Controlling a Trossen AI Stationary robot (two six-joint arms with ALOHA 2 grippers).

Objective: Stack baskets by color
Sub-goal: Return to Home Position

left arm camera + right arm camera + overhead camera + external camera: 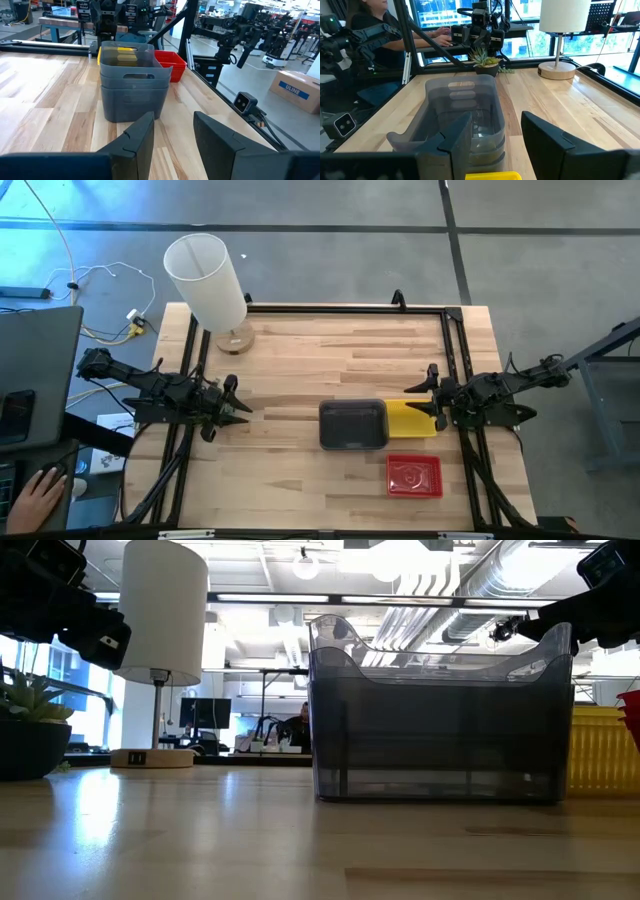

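Observation:
A nested stack of smoky grey baskets stands on its base at the table's middle right, and shows as well in the left wrist view and the low view. Yellow baskets stand against its right side. Red baskets sit nearer the front edge. My left gripper hangs open at the table's left, well short of the grey stack. My right gripper hangs open above the yellow baskets' right end, with nothing between its fingers.
A white cylindrical lamp on a wooden foot stands at the far left corner. A small potted plant sits at the table's left edge. A person's hand rests off the table at the near left. Bare wood lies between my left gripper and the baskets.

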